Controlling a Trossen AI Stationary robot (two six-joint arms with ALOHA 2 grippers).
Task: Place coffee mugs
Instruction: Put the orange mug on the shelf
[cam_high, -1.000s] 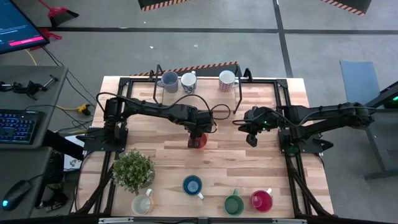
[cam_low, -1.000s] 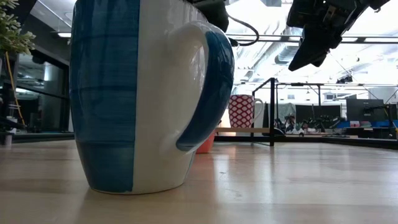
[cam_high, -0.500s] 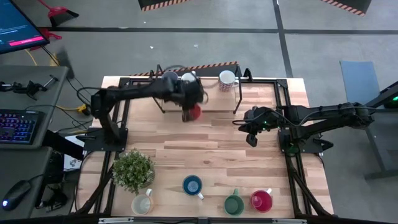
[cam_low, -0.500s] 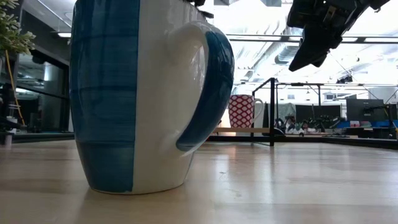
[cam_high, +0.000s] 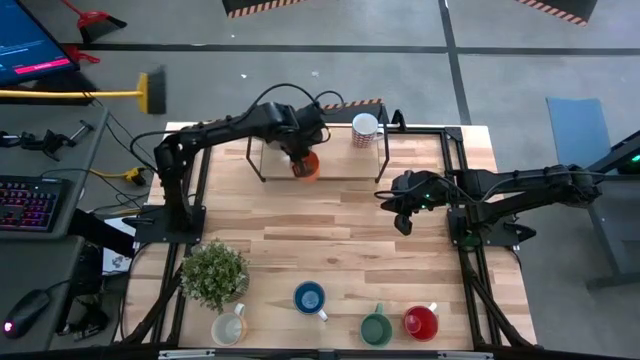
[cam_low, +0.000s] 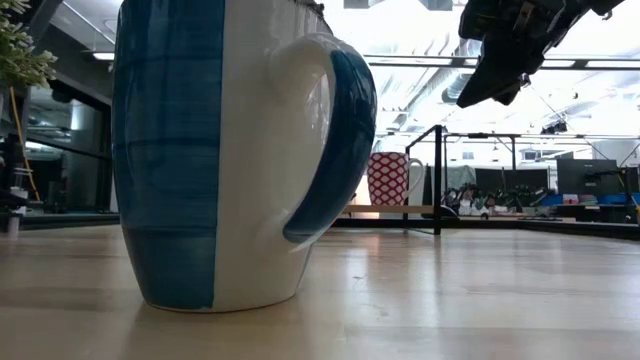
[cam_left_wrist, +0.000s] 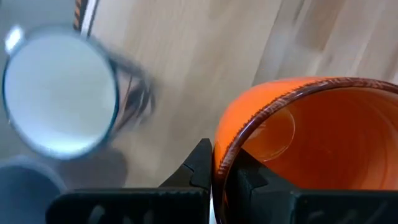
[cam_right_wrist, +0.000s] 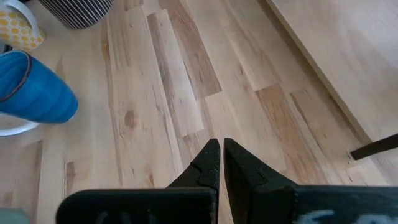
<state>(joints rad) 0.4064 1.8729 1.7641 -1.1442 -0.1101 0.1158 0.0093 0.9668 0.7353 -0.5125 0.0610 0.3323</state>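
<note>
Orange mug (cam_high: 306, 165) carried toward back rack, left gripper (cam_high: 299, 158) clamping rim

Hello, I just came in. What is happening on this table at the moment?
The left gripper is shut on the rim of a small orange ceramic mug and holds it at the black frame rack on the far side of the wooden table. The right gripper hangs shut and empty over the table's middle. Four more mugs stand along the near edge beside a potted plant.

Overhead looking down, table-level behind blue mug (cam_low: 220, 150), two wrist close-ups
</note>
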